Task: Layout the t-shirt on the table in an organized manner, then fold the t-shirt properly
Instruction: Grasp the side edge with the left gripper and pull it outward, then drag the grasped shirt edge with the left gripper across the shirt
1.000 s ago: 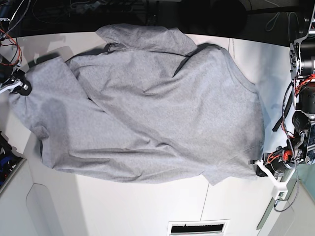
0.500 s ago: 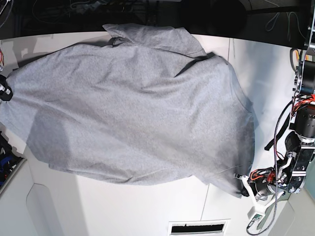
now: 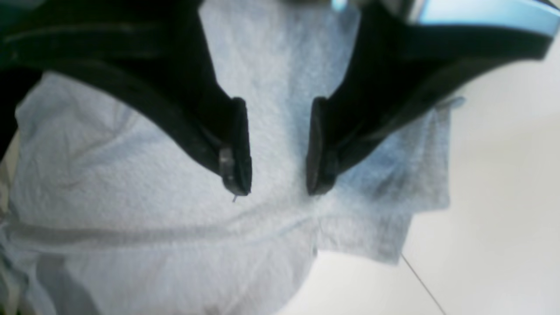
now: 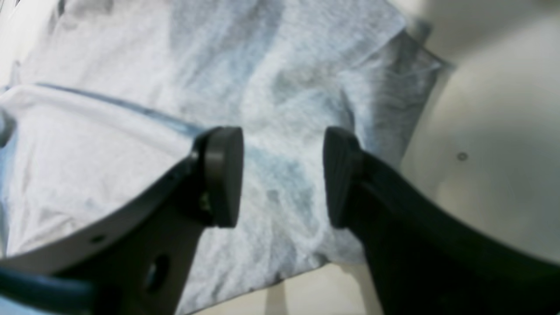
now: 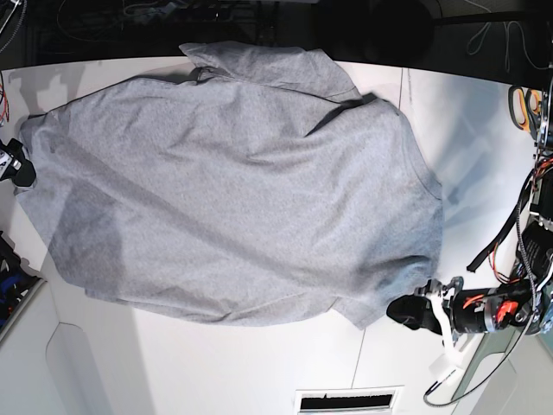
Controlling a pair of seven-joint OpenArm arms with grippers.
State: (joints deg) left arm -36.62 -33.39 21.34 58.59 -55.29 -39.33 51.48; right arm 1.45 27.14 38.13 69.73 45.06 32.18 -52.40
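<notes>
Left wrist view first: your left gripper (image 3: 278, 164) has its jaws spread, nothing pinched between them, and the grey cloth of the t-shirt (image 3: 175, 210) lies flat underneath. A corner of the shirt ends just past the right pad, with bare table (image 3: 503, 197) beyond it and a thin dark seam running off toward the bottom edge.

Right wrist view now: your right gripper (image 4: 282, 177) is spread too, pads apart over rumpled fabric of the t-shirt (image 4: 131, 166), holding nothing. The cloth corner stops near the right finger and the white table (image 4: 494, 153) shows past it (picture is soft here, so fine creases are hard to read).

Base view: there's the change. A second ago both grippers were clamped on opposite corners and the shirt already lay spread with a few shallow creases; now both have let go, and the t-shirt (image 5: 233, 181) sits spread wide across the middle of the table (image 5: 216, 363), reaching from near the left edge almost to the left gripper (image 5: 413, 311) by the bottom-right corner. The right gripper (image 5: 19, 164) sits at the left edge, beside the cloth.

So the stretch-and-drop looks done, I'd say. One sleeve near the far edge looks tucked over, so the layout likely needs tidying before you fold.
</notes>
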